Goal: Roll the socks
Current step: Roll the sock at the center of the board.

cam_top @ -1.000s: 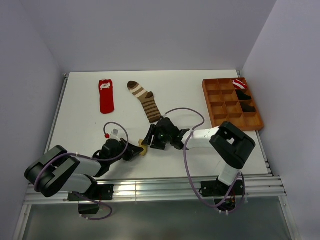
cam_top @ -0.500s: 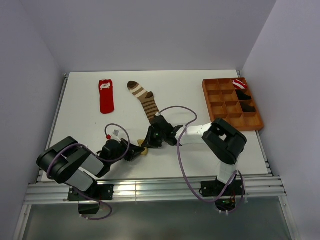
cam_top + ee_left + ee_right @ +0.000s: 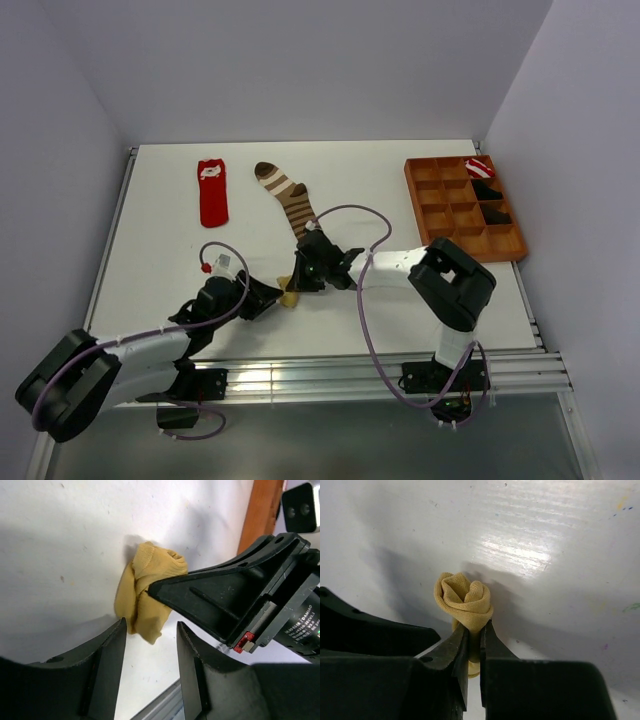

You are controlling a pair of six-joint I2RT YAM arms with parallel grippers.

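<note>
One of three looks nearly done: the yellow sock (image 3: 465, 600) sits rolled on the near table (image 3: 400, 310), pinched by the right end effector (image 3: 474, 634), with the left end effector (image 3: 149, 630) parted beside it, while the red sock (image 3: 212, 193) and striped sock (image 3: 290, 200) lie flat, unrolled, farther back.

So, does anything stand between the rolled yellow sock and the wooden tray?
Nothing loose does. Only the right arm, whose claw pinches the yellow sock, stretches across that bare table. The striped sock lies farther back, off the line.
</note>
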